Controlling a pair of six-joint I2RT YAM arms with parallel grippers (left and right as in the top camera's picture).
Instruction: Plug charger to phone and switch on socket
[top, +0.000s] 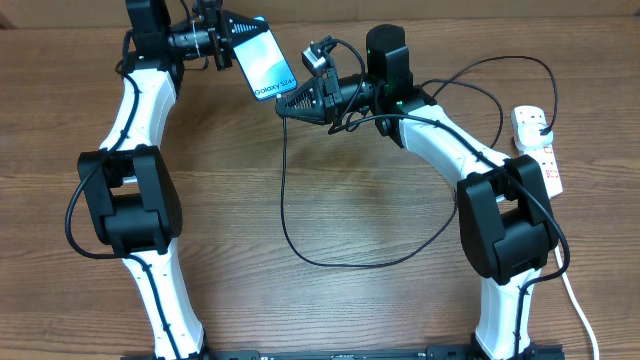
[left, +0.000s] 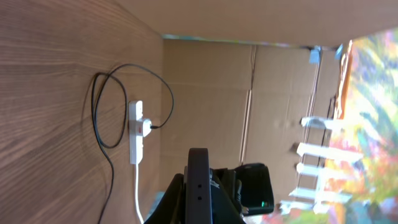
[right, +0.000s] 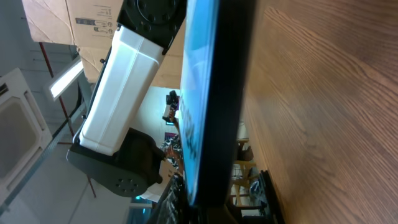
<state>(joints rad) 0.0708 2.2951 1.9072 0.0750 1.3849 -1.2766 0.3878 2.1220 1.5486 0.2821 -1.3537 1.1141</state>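
The phone (right: 214, 93) fills the right wrist view edge-on, a dark rim with the bright blue screen turned toward the left of the frame. From overhead it sits at the upper middle of the frame, lifted off the surface (top: 300, 310) and tilted, with its "Galaxy" lettering at the lower right end.

The left gripper (top: 235, 40) has the phone's upper left end, jaws clamped on it. The right gripper (top: 285, 108) comes in from the right, its jaws drawn to a narrow point just beside the phone's lower right end and pinched on the tip of the charger (top: 283, 200). Whether the connector touches the phone I cannot tell.

From there the thin black cable drops down the frame, swings in a wide loop across the middle of the surface, and climbs to the upper right, where it reaches a plug (left: 143, 127) seated in the socket (top: 540, 150). The socket lies flat at the right edge, its thick white cord (top: 575, 300) trailing toward the lower right corner.
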